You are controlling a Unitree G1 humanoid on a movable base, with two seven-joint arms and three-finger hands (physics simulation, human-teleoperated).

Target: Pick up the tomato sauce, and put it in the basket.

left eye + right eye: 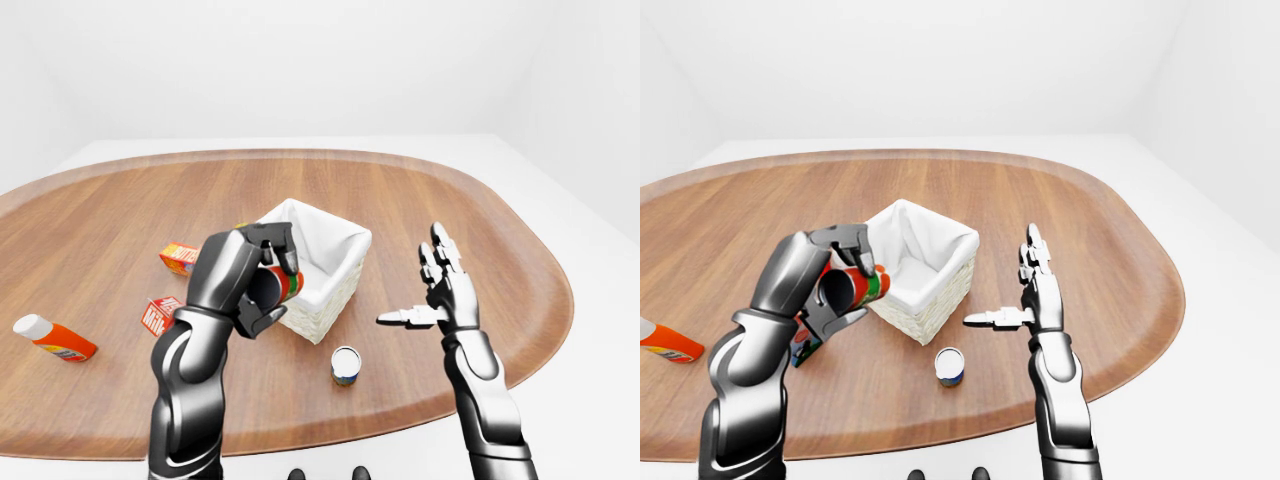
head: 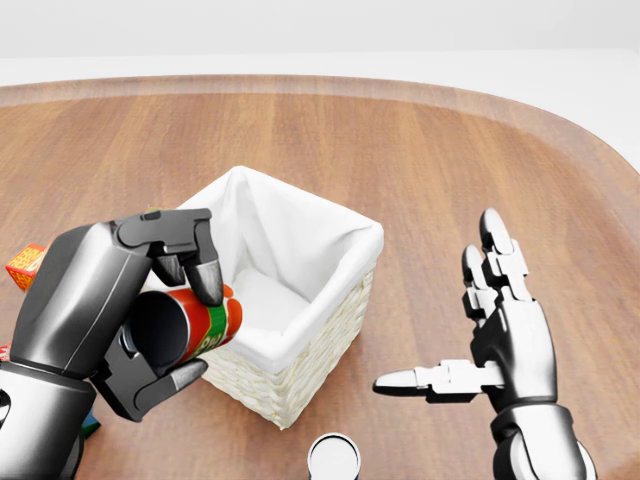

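Observation:
The tomato sauce [image 2: 207, 325] is a can with a red and green label, lying tilted with its dark end toward the head view. My left hand [image 2: 195, 332] is shut on it and holds it in the air against the left rim of the basket [image 2: 325, 340]. The basket is wicker with a white cloth lining, shows nothing inside, and stands mid-table. My right hand [image 2: 468, 340] is open to the right of the basket, fingers up and thumb pointing left, with nothing in it.
A small can [image 2: 333, 458] stands just below the basket. Left of the basket lie a butter box [image 1: 180, 258], a milk carton [image 1: 160, 316] and an orange bottle [image 1: 55, 340]. The wooden table's rounded edge [image 1: 560, 300] runs on the right.

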